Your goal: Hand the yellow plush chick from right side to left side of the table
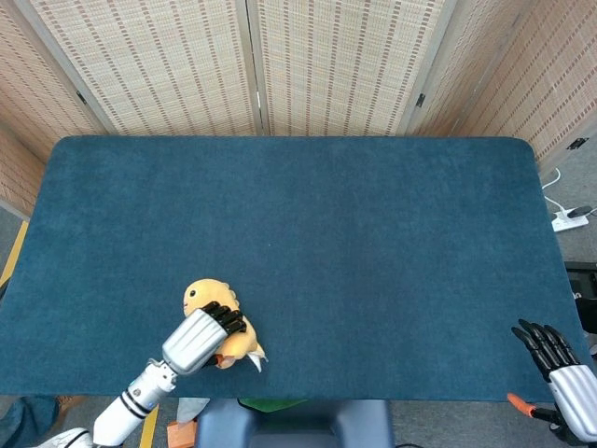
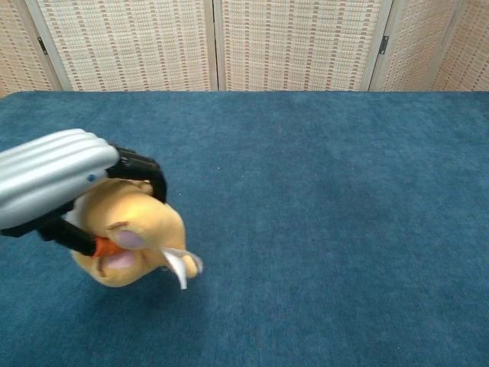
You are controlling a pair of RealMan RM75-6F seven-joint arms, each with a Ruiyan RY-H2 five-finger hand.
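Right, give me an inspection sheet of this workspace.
Surface: blue cloth-covered table, bare apart from the toy.
Job's things: yellow plush chick near the front left edge, white tag showing.
Clutter: nothing seen.
Hands: left robot hand grips the chick; right robot hand off the front right corner, fingers spread, holding nothing.
Cables: white power strip with cord on the floor, right.
Surroundings: woven folding screens behind.
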